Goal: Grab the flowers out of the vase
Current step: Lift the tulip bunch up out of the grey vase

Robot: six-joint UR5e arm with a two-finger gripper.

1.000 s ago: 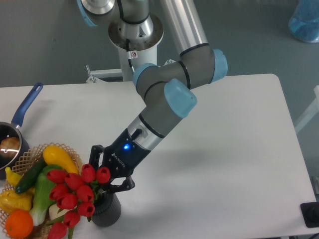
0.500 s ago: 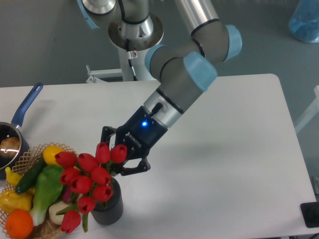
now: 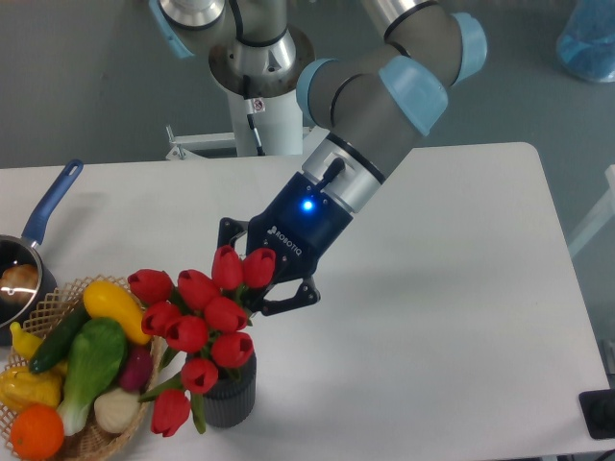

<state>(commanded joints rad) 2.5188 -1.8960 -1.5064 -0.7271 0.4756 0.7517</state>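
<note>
The flowers [image 3: 197,322], a bunch of red tulips with green stems, stand in the dark grey ribbed vase [image 3: 231,399] at the table's front left. Their blooms cover most of the vase's mouth, and the stem ends still sit inside it. My gripper [image 3: 261,288] is shut on the flowers at the bunch's upper right, its black fingers [image 3: 293,300] on either side of the stems. The arm comes down from the upper right.
A wicker basket [image 3: 67,442] with yellow, green and orange vegetables and fruit stands left of the vase, touching the flowers' lower blooms. A blue-handled metal pot [image 3: 17,279] sits at the left edge. The table's right edge runs near x 600.
My gripper has risen and shifted right with the flowers in it. The bunch is still in the vase, and the vase has slid a little to the right.
</note>
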